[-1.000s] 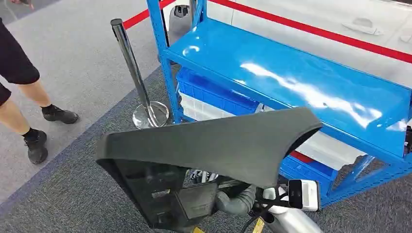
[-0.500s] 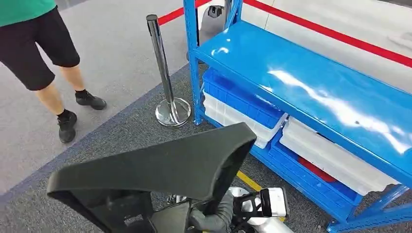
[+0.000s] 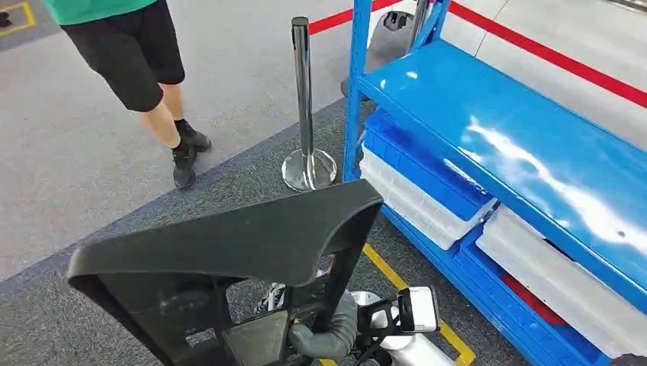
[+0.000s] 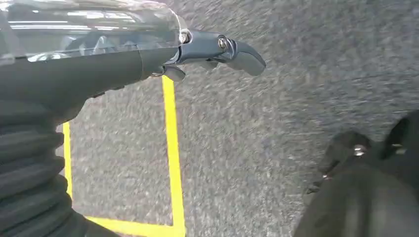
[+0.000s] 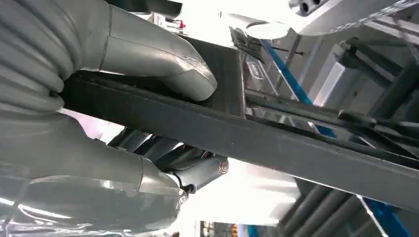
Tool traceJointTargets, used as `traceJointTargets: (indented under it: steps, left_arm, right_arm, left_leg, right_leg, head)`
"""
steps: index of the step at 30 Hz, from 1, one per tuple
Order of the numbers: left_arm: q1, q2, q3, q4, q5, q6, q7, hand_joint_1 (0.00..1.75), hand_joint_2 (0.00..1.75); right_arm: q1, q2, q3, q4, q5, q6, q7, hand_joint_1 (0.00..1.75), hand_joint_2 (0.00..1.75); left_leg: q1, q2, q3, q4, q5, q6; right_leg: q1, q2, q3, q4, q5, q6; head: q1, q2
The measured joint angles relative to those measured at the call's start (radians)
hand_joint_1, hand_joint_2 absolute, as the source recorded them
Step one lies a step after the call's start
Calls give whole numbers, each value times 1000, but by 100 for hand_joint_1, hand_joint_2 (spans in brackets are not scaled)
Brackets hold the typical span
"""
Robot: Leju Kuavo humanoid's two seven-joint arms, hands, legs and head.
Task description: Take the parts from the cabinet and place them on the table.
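A large black plastic part with a flat textured face and a ribbed underside sits low in front of me in the head view. My right hand grips it from below. Up close, the thick grey thumb presses one side of the part's black bar and the darker fingers wrap the other side. My left hand hangs over the grey carpet, fingers stretched out and holding nothing. The blue cabinet stands to the right, its top shelf bare and glossy.
Blue bins and white bins fill the cabinet's lower shelf. A chrome stanchion with a red belt stands by the cabinet's corner. A person in black shorts stands at the upper left. Yellow floor tape runs along the cabinet.
The camera has turned left: cabinet and stanchion slid right in the picture and the person came further into view. The black part stays in my right hand.
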Motion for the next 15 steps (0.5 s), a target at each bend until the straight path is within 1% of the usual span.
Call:
traceJointTargets:
  steps: [1, 2, 3, 4, 5, 6, 7, 8, 9, 10, 11, 12, 13, 14, 15]
  left_arm:
    - [3, 1, 1, 0, 0, 0, 0, 0, 175]
    - [3, -2, 1, 0, 1, 0, -1, 0, 175]
    - [-1, -2, 2, 0, 1, 0, -1, 0, 175]
    - [-4, -2, 2, 0, 1, 0, -1, 0, 175]
    - [-5, -2, 2, 0, 2, 0, -1, 0, 175]
    - [-4, -2, 2, 0, 2, 0, -1, 0, 175]
    - [-1, -3, 2, 0, 2, 0, -1, 0, 175]
    - [1, -3, 2, 0, 2, 0, -1, 0, 175]
    - [1, -3, 2, 0, 2, 0, -1, 0, 175]
    - [0, -4, 2, 0, 2, 0, -1, 0, 175]
    - [0, -4, 2, 0, 2, 0, -1, 0, 175]
    - [-3, -4, 2, 0, 2, 0, -2, 0, 175]
    - [-3, -4, 2, 0, 2, 3, -3, 0, 175]
    - [1, -4, 2, 0, 2, 5, -4, 0, 175]
    - [6, -3, 2, 0, 2, 6, -4, 0, 175]
  right_arm:
    - [-1, 4, 0, 1, -3, 1, 0, 171, 175]
    - [-3, 5, 2, 4, -5, 3, 0, 171, 175]
    - [-6, 6, 2, 5, -7, 3, 0, 171, 175]
    - [-5, 5, 2, 7, -9, 3, 0, 171, 175]
    - [-2, 3, 3, 12, -9, 3, 0, 171, 175]
    - [0, 3, 3, 16, -9, 3, 0, 171, 175]
    - [0, 3, 3, 19, -9, 3, 0, 171, 175]
    - [0, 3, 3, 20, -9, 3, 0, 171, 175]
    - [-1, 3, 3, 21, -9, 3, 0, 171, 175]
    - [-1, 3, 3, 22, -9, 3, 0, 171, 175]
    - [-2, 3, 3, 23, -10, 4, 0, 171, 175]
    - [-2, 4, 3, 23, -11, 5, 0, 171, 175]
    - [0, 4, 3, 25, -13, 7, 0, 171, 175]
    - [0, 4, 4, 26, -15, 8, 0, 171, 175]
    - [0, 5, 4, 26, -17, 15, 0, 171, 175]
  left_leg:
    - [12, -12, 20, -21, 13, 6]
    - [9, -20, 26, -30, 16, 10]
    - [10, -29, 26, -30, 20, 18]
    - [10, -40, 23, -30, 21, 20]
    - [9, -54, 22, -30, 20, 21]
    - [9, -68, 22, -28, 20, 21]
    - [11, -82, 22, -25, 20, 20]
    - [13, -95, 22, -22, 18, 18]
    - [17, -111, 22, -16, 15, 13]
    - [19, -125, 20, -6, 10, 6]
    - [21, -135, 11, 4, 6, 0]
    - [15, -150, -2, 25, -2, -8]
    - [19, -155, -7, 22, 1, -14]
    - [24, -164, -9, 19, 2, -20]
    - [26, -175, -15, 16, 4, -28]
  right_leg:
    - [2, 10, 1, 6, -8, 8]
    - [-3, 64, -5, 27, -24, 10]
    - [-3, 103, -36, 92, -64, 8]
    - [-2, 120, -78, 178, -105, 8]
    - [-3, 126, -118, 256, -134, 9]
    - [-3, 127, -148, 310, -143, 10]
    - [-5, 127, -152, 309, -124, 11]
    - [-6, 127, -136, 271, -90, 13]
    - [-9, 131, -99, 186, -38, 15]
    - [-16, 155, -58, 96, 9, 19]
    - [-25, 206, -39, 41, 19, 21]
    - [-25, 211, -37, 29, 10, 16]
    - [-21, 199, -40, 32, 11, 11]
    - [-15, 193, -40, 32, 9, 2]
    - [-13, 184, -38, 31, 11, -5]
  head:
    - [0, 0]
    - [-1, 0]
    - [0, 0]
    - [0, 0]
    - [0, 0]
    - [0, 0]
    - [0, 0]
    - [0, 0]
    - [0, 0]
    - [0, 0]
    - [0, 0]
    - [0, 0]
    - [0, 0]
    - [0, 0]
    - [0, 0]
